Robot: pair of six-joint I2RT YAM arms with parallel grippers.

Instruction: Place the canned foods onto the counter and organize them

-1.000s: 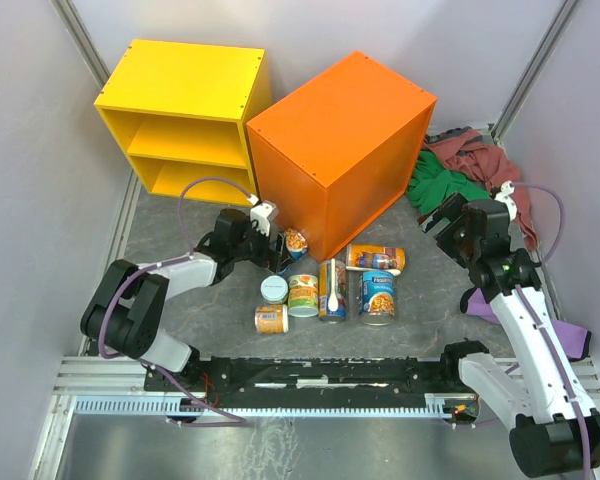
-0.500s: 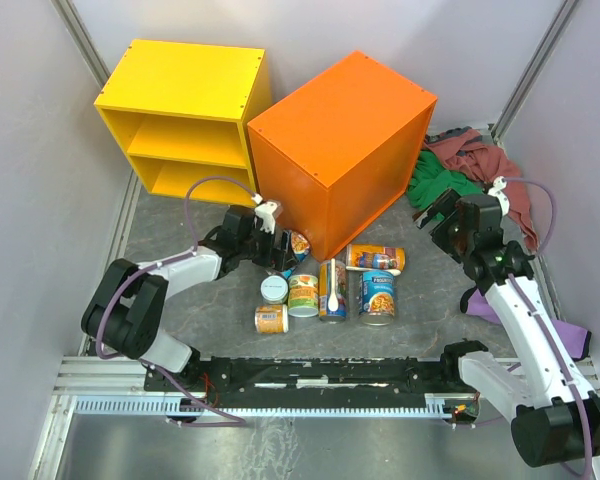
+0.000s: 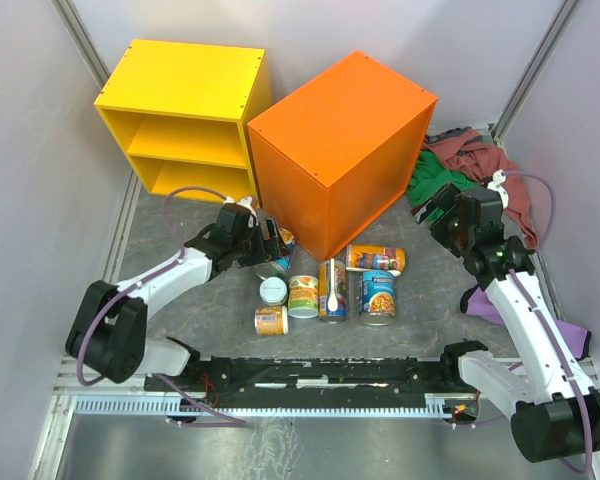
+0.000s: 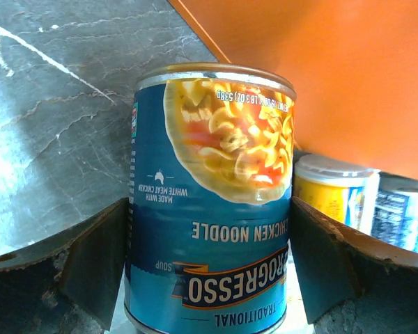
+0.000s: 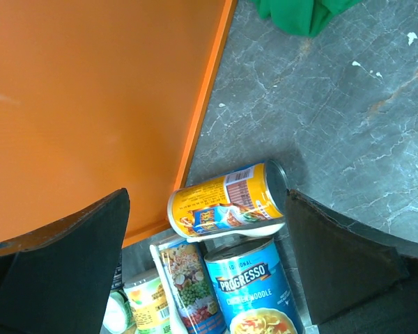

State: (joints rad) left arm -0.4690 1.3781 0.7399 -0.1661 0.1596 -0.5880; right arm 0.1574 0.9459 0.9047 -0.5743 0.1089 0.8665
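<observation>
My left arm reaches low and forward across the floor, the left gripper [image 3: 269, 246] closed against both sides of the blue soup can [image 4: 209, 209], just beside the base of the counter [image 3: 340, 140]. My right arm stands raised and bent. The right gripper [image 3: 441, 210] gapes wide, empty, above the lying yellow can [image 5: 226, 202].

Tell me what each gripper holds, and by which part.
The right gripper is open and holds nothing. The left gripper brackets the blue Progresso can across its side walls; whether it actually clamps cannot be told.
</observation>
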